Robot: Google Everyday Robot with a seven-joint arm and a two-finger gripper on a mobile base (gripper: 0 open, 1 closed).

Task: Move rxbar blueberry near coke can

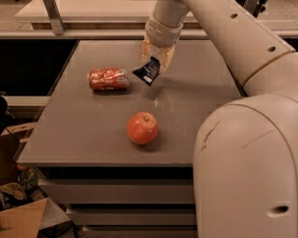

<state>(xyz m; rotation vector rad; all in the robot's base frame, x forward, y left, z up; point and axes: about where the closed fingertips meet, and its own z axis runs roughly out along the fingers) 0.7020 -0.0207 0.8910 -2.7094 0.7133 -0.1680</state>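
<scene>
The coke can lies on its side on the grey table, left of centre, silver end to the right. My gripper reaches down from the white arm and is shut on the rxbar blueberry, a dark navy wrapper with white print. The bar hangs tilted just above the table, close to the right of the can's silver end, a small gap apart from it.
A round red apple sits nearer the front of the table. My large white arm link fills the right side. A cardboard box and clutter are on the floor at lower left. A ledge runs behind the table.
</scene>
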